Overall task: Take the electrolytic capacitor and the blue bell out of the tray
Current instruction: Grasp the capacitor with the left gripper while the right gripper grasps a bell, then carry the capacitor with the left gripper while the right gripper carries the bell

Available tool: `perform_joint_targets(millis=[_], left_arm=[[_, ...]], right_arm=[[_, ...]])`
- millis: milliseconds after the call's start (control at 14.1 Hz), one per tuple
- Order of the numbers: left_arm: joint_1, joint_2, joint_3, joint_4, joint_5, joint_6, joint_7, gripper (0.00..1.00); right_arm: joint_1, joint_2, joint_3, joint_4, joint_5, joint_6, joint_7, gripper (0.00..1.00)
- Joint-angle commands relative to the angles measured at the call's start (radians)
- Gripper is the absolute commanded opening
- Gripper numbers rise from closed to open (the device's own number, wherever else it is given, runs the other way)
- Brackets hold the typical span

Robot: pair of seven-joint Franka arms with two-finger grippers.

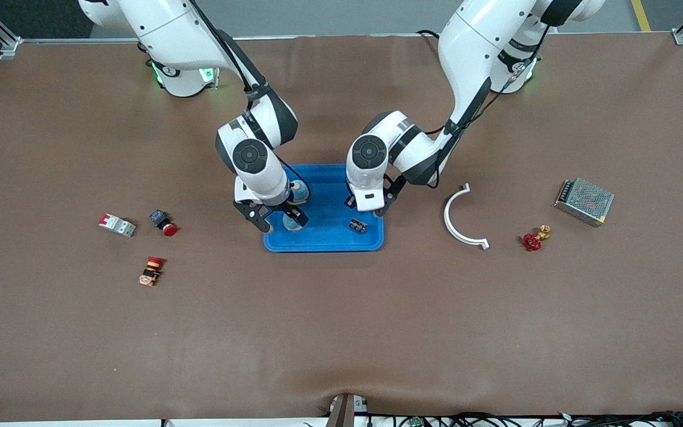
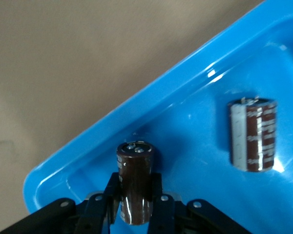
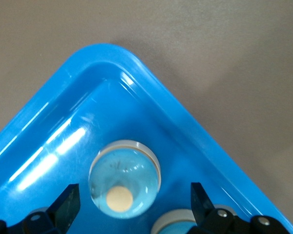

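A blue tray (image 1: 324,240) lies mid-table. My left gripper (image 2: 135,191) is shut on a dark brown capacitor (image 2: 135,178), held on its side just over the tray floor (image 2: 195,161) near a corner. A second capacitor (image 2: 253,134) lies in the tray, and shows in the front view (image 1: 358,225). My right gripper (image 3: 134,197) is open over the tray's other end (image 3: 49,146), its fingers (image 3: 68,202) either side of a light blue bell (image 3: 124,178) without touching it. A second bell (image 3: 178,222) sits beside it. In the front view the bells (image 1: 299,191) are partly hidden by the right gripper (image 1: 279,219).
A white curved bracket (image 1: 460,222), a red valve handle (image 1: 532,241) and a metal power supply (image 1: 584,201) lie toward the left arm's end. A circuit breaker (image 1: 117,225), a red push button (image 1: 163,223) and an orange-red switch (image 1: 150,271) lie toward the right arm's end.
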Motion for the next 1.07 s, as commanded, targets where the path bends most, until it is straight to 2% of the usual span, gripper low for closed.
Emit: perform_joint_targets(millis=[0,142,356,427,569,640,854,925,996], left_arm=[[0.011,-0.055,0.010,0.019,0.064,-0.019,-0.003,0.00],[0.045,-0.123,0.012,0.022,0.096,-0.056,0.022,0.00],[0.123,-0.225,0.009,0.020,0.112,-0.171,0.162,0.00],[0.158,-0.256,0.009,0.017,0.113,-0.226,0.215,0.00],[0.241,-0.302,0.001,-0.001,0.098,-0.289,0.316,0.00],[0.284,-0.325,-0.001,-0.018,0.096,-0.295,0.339,0.00],[0.396,-0.364,-0.001,-0.107,0.096,-0.297,0.485,0.00],[0.436,-0.365,-0.001,-0.130,0.096,-0.297,0.525,0.00],[0.465,-0.365,-0.001,-0.153,0.099,-0.297,0.558,0.00]], right_arm=[[0.013,0.040,-0.009,0.050,-0.047,-0.017,0.056,1.00],[0.015,0.051,-0.009,0.056,-0.047,-0.017,0.056,1.00],[0.013,0.057,-0.009,0.062,-0.048,-0.018,0.056,1.00],[0.013,0.062,-0.007,0.064,-0.048,-0.018,0.054,0.86],[0.013,0.072,-0.006,0.081,-0.044,-0.021,0.057,0.20],[0.018,0.075,-0.006,0.084,-0.042,-0.021,0.057,0.00],[0.029,0.080,-0.006,0.118,-0.044,-0.047,0.076,0.00],[0.015,0.080,-0.004,0.153,-0.041,-0.131,0.067,0.00],[-0.008,0.081,-0.004,0.230,-0.031,-0.284,0.056,0.00]])
